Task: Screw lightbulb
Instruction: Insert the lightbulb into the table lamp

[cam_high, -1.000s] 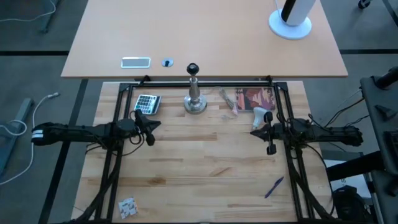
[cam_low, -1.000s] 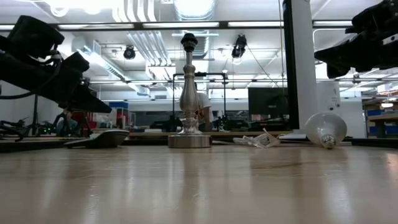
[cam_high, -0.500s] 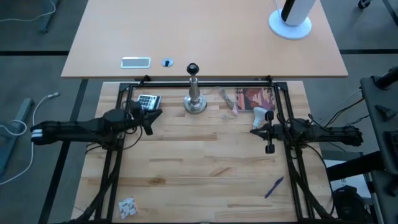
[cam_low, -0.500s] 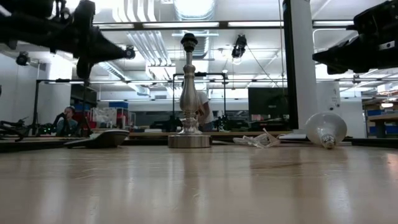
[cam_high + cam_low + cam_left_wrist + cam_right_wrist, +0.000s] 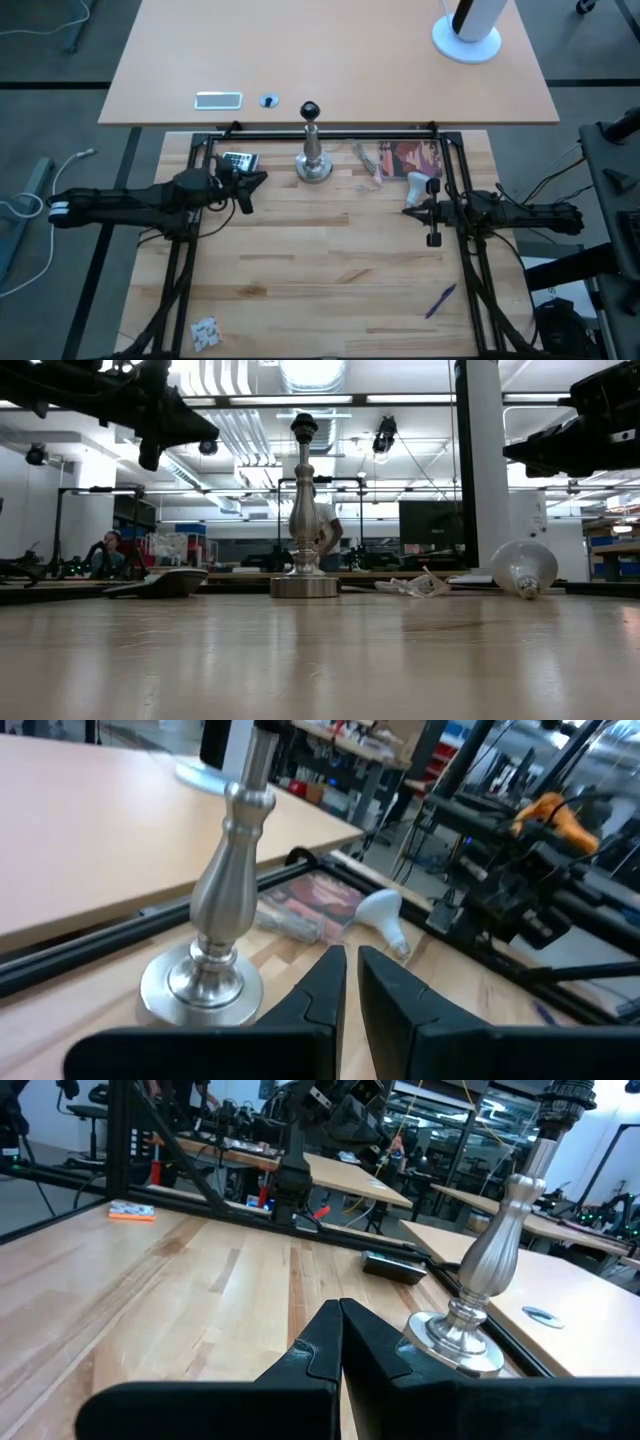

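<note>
High view: right hand [image 5: 433, 240] partly hides the lightbulb [image 5: 415, 187].

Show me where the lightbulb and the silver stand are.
lightbulb [image 5: 524, 568]: low view, on the white glass globe.
silver stand [image 5: 314, 168]: high view, on the round base.
</note>
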